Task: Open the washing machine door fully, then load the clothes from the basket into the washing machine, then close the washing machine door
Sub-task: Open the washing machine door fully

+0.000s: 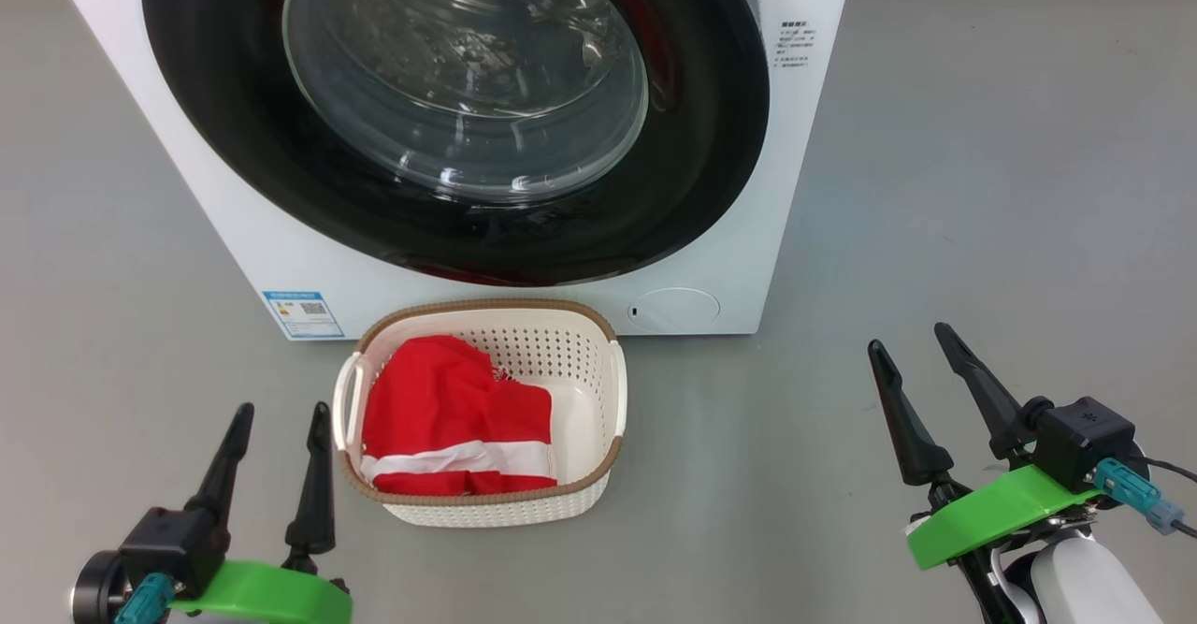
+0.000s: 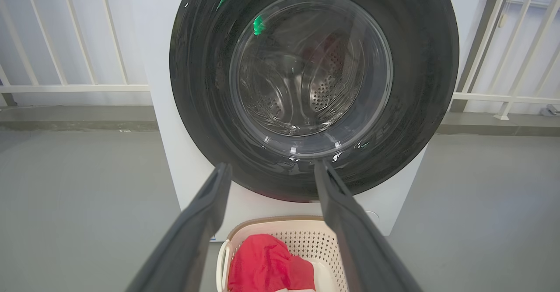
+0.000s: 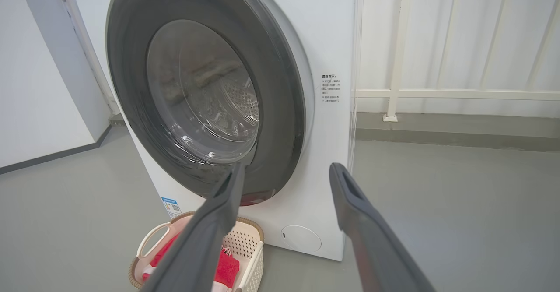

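Facing the robot, the washing machine [image 1: 281,259] stands on the grey floor [image 1: 982,184], ahead of both arms and above them. The washing machine door [image 1: 234,137] covers most of its front and stands ajar, with the black ring's right edge swung out from the white face. Opening it fully is therefore the step in hand. I cannot make out a handle or hinge, but the right edge is the one that swings out. The right wrist view looks at the door's right-hand edge at a slant. From that I judge the right arm better placed for that edge and the left arm better placed for the opposite edge.

The basket [image 1: 486,309] sits on the floor just in front of the machine, below the door, with its long axis running across the robot's front. The clothes [image 1: 439,409] lie inside it, heaped toward its left half.

The left tool [image 1: 282,409] hovers just beside the basket's left handle, fingers apart and empty. The right tool [image 1: 909,337] hangs well apart from the basket on the other side, fingers likewise spread and empty.

Count: one machine, one door, one basket, one red garment, two tools.
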